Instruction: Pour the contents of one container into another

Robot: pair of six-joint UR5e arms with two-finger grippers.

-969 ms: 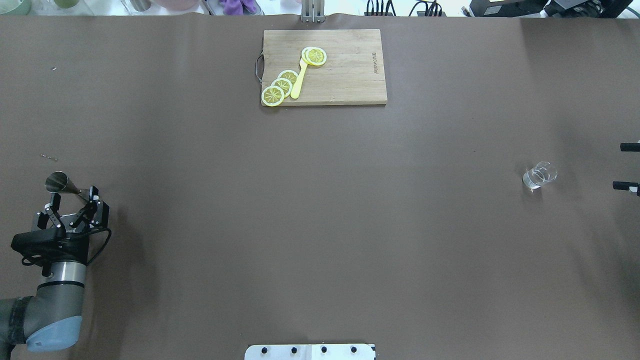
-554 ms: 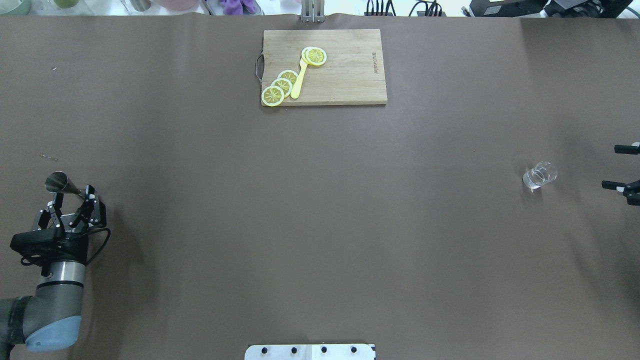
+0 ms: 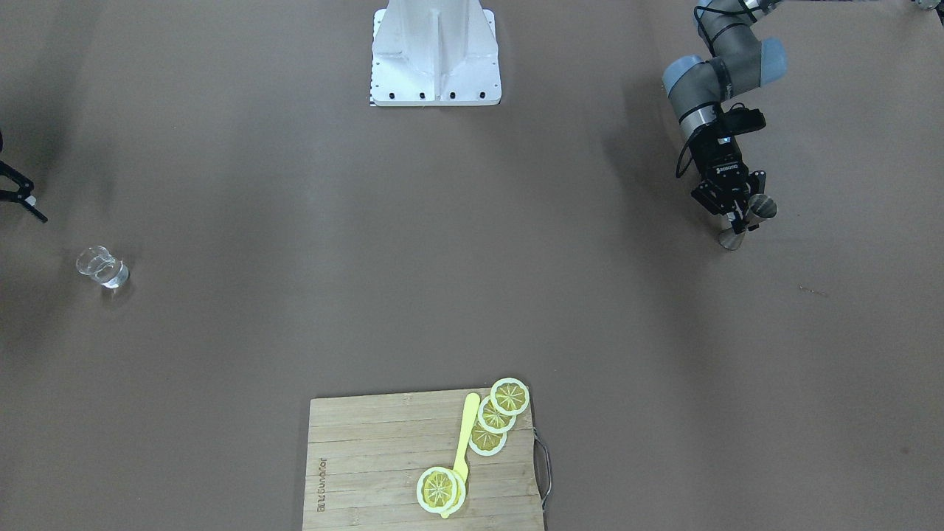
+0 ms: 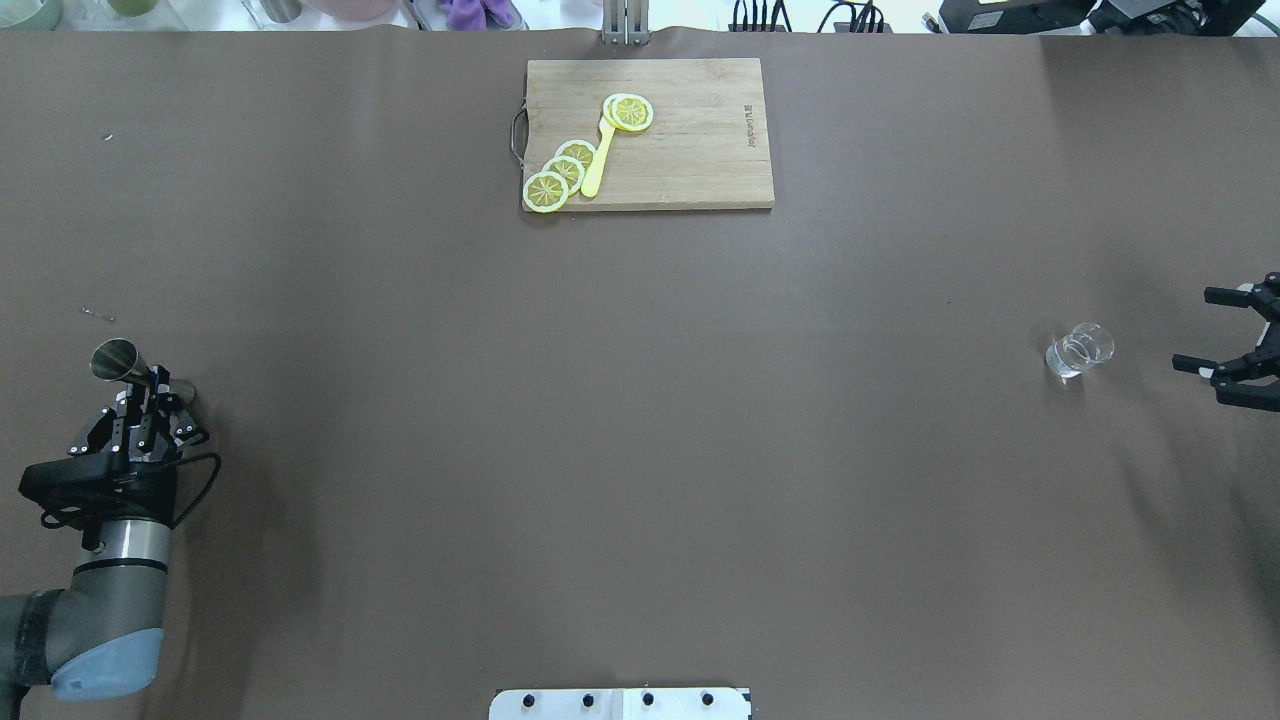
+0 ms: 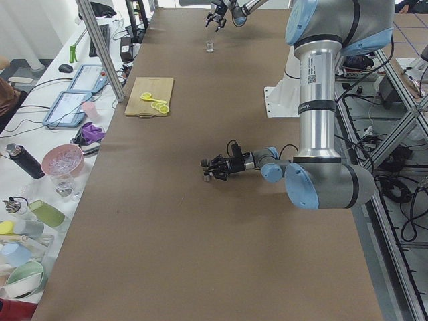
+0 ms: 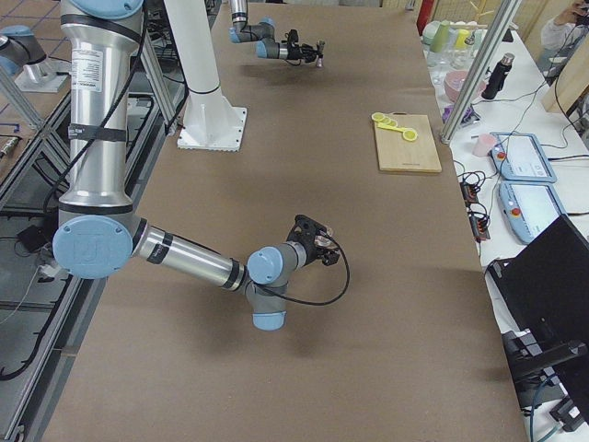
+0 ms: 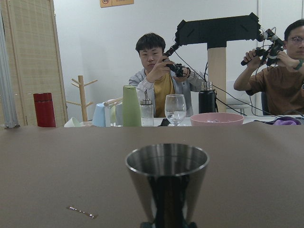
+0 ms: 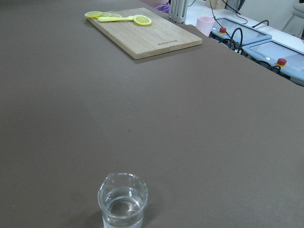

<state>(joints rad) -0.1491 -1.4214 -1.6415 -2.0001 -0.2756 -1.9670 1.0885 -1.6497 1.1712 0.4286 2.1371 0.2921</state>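
A steel double-cone jigger [image 4: 113, 358] stands at the table's left end, and my left gripper [image 4: 150, 383] is shut on its narrow waist. The front-facing view shows the same grip, the left gripper [image 3: 739, 214] around the jigger [image 3: 762, 208]. The jigger [image 7: 166, 172] is at the bottom middle of the left wrist view, upright with its mouth upward. A small clear glass [image 4: 1079, 352] holding a little clear liquid stands at the right end. My right gripper [image 4: 1193, 328] is open, level with the glass and a short way to its right. The right wrist view has the glass [image 8: 122, 199] straight ahead.
A wooden cutting board [image 4: 690, 150] at the far middle carries lemon slices [image 4: 560, 172] and a yellow fork [image 4: 598, 160]. The robot's white base plate [image 4: 620, 703] is at the near edge. Cups, bottles and operators sit beyond the far edge.
My left gripper's fingers have shut on the jigger's waist. My right gripper has come in from the right edge toward the glass, still open.
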